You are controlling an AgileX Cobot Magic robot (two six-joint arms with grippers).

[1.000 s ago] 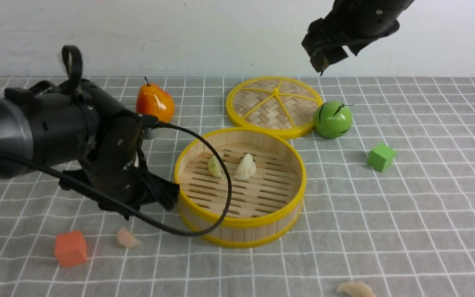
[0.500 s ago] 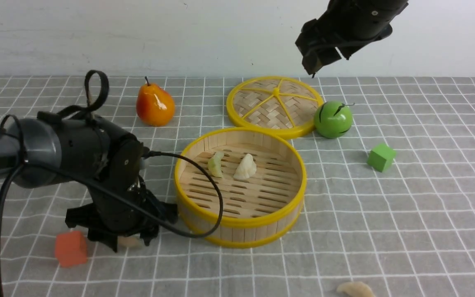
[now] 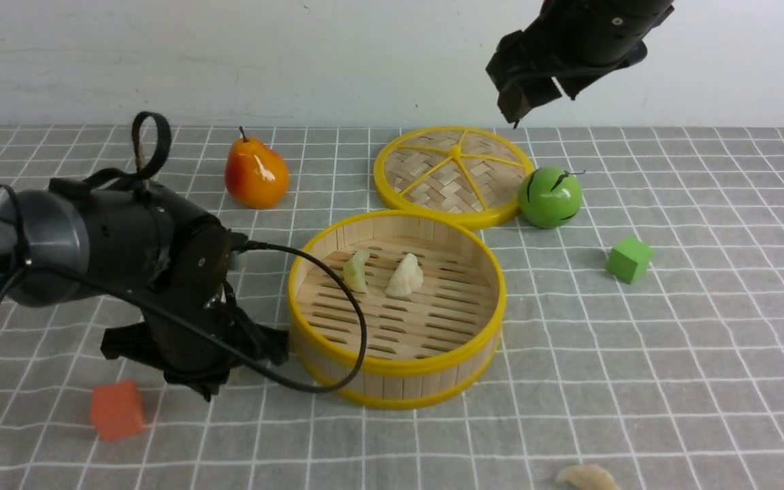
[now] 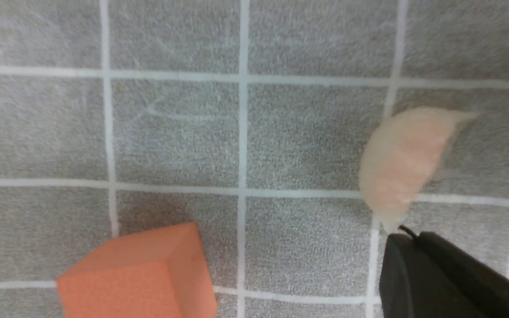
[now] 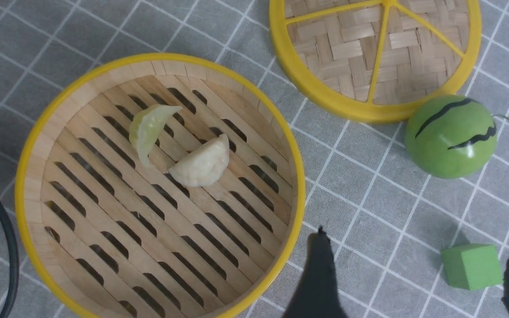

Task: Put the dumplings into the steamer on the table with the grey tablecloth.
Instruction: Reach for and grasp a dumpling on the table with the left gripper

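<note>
The steamer (image 3: 395,367) stands mid-table on the grey tablecloth (image 3: 671,374). A pale green dumpling (image 3: 356,271) and a cream dumpling (image 3: 405,275) lie on its slatted floor. Just left of the steamer, low over the cloth, my left gripper (image 3: 218,384) is shut. In the left wrist view its fingertips (image 4: 402,240) are just beside the tip of the pinkish dumpling (image 4: 407,163). A second cream dumpling (image 3: 586,476) lies at the front edge. High above the lid, my right gripper (image 3: 528,102) is open and holds nothing.
An orange cube (image 3: 116,410) sits close to the left gripper. A pear (image 3: 256,173) lies behind and left of the steamer; the woven lid (image 3: 453,173), a green ball (image 3: 550,197) and a green cube (image 3: 629,258) lie behind and right of the steamer. The left arm's cable (image 3: 358,327) loops over the steamer's left rim.
My left gripper dropped onto the pinkish dumpling, shut and has risen a little. The right gripper shifted slightly left and then held still.
</note>
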